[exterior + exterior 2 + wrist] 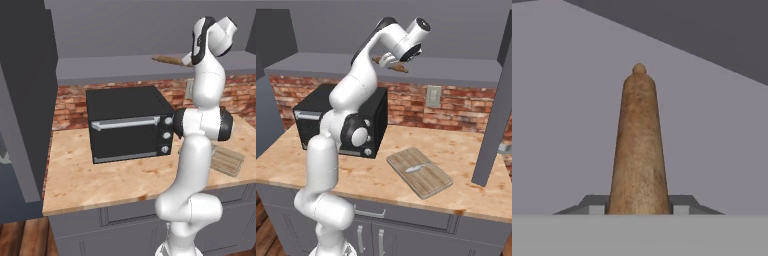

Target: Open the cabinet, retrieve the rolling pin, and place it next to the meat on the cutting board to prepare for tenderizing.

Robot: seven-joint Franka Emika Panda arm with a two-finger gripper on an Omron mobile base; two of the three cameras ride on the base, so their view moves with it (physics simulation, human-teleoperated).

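Note:
The grey wall cabinet (110, 67) stands open, its doors (496, 115) swung out to both sides. Inside, at its floor, the brown rolling pin (167, 60) (401, 67) lies level, and my gripper (186, 61) (390, 61) reaches in and holds it around the body. In the hand view the rolling pin (638, 150) runs straight away from me, and the gripper (638, 202) is shut with a finger pressed against each side. Whether the pin rests on the shelf or hangs just above it, I cannot tell. Down on the counter lies the cutting board (426, 180) (227, 160) with a pale piece of meat (416, 168) on it.
A black toaster oven (127, 122) (316, 115) stands on the light wood counter (100, 180), left of the board. A red brick wall (456, 107) with a wall outlet (432, 96) backs the counter. Grey base cabinets (406, 235) run below.

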